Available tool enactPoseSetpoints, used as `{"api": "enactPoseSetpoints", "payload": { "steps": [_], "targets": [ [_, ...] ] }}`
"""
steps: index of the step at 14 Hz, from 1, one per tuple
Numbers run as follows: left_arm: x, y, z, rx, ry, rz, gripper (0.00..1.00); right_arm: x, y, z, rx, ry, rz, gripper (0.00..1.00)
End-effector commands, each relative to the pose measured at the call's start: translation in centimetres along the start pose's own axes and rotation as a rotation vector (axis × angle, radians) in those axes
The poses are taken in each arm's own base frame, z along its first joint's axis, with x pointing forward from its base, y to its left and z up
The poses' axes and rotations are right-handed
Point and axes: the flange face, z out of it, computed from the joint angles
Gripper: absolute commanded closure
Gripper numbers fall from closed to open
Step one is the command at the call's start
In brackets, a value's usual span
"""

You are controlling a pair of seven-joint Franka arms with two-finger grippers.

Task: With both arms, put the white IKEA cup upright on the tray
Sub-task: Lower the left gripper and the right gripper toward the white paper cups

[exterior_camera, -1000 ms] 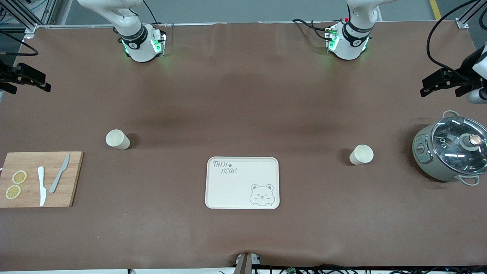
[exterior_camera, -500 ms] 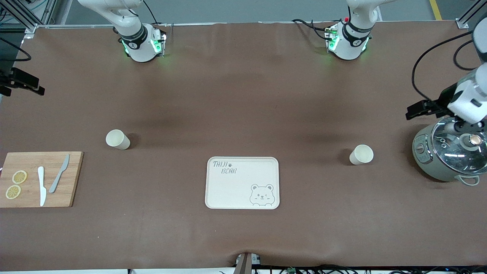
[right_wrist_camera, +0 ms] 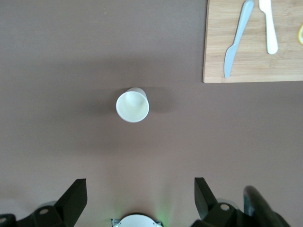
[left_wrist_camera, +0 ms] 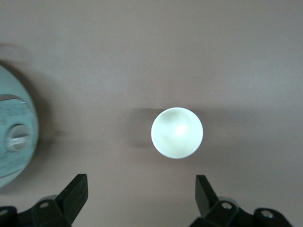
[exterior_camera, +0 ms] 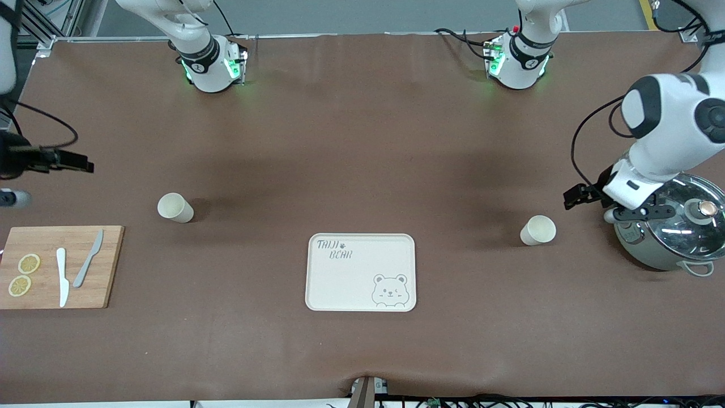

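Observation:
Two white cups stand upright on the brown table. One cup (exterior_camera: 538,230) is toward the left arm's end, beside the pot; the left wrist view shows its open mouth (left_wrist_camera: 177,132). The other cup (exterior_camera: 175,207) is toward the right arm's end and also shows in the right wrist view (right_wrist_camera: 132,105). The cream tray (exterior_camera: 361,283) with the bear drawing lies between them, nearer the front camera. My left gripper (exterior_camera: 571,199) (left_wrist_camera: 140,196) is open and empty over the table between the cup and the pot. My right gripper (exterior_camera: 84,166) (right_wrist_camera: 140,196) is open and empty over bare table.
A grey-green pot (exterior_camera: 671,229) with a glass lid stands at the left arm's end. A wooden cutting board (exterior_camera: 59,294) with two knives and lemon slices lies at the right arm's end, seen too in the right wrist view (right_wrist_camera: 255,56).
Both arms have swung in from the table's ends. The left gripper has come down beside the pot toward its cup. The right gripper has moved toward its cup. Cups and tray have not moved.

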Motion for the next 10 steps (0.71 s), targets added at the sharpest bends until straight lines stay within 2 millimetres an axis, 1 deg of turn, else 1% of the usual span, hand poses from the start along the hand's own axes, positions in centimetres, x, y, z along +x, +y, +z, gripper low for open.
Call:
{"api": "enactPoseSetpoints", "payload": {
  "steps": [1, 2, 4, 5, 6, 8, 9, 10],
  "targets": [
    [0.4, -0.2, 3.9, -0.009, 0.002, -0.010, 0.02, 1.3, 0.7, 1.4, -0.007, -0.004, 0.011, 0.00],
    [0.5, -0.4, 5.1, -0.016, 0.003, -0.015, 0.08, 2.0, 0.8, 2.9, -0.007, -0.020, 0.013, 0.00],
    [0.8, -0.4, 7.3, -0.031, 0.000, -0.019, 0.14, 2.5, 1.6, 6.5, 0.002, -0.024, 0.028, 0.00],
    [1.0, -0.6, 8.0, -0.036, 0.011, -0.023, 0.17, 2.4, 1.8, 8.8, 0.005, -0.031, 0.032, 0.00],
    [1.2, -0.5, 8.5, -0.042, 0.008, -0.026, 0.24, 2.3, 2.0, 10.9, 0.007, -0.042, 0.037, 0.00],
    [1.6, -0.6, 9.3, -0.052, 0.001, -0.034, 0.37, 2.3, 2.9, 13.8, 0.011, -0.039, 0.056, 0.00],
    [1.7, -0.7, 9.6, -0.054, -0.001, -0.034, 0.45, 2.3, 2.6, 15.2, 0.009, -0.033, 0.052, 0.00],
    [1.9, -0.8, 9.8, -0.056, -0.003, -0.035, 0.52, 2.0, 2.7, 17.3, 0.011, -0.048, 0.054, 0.00]
  ]
}}
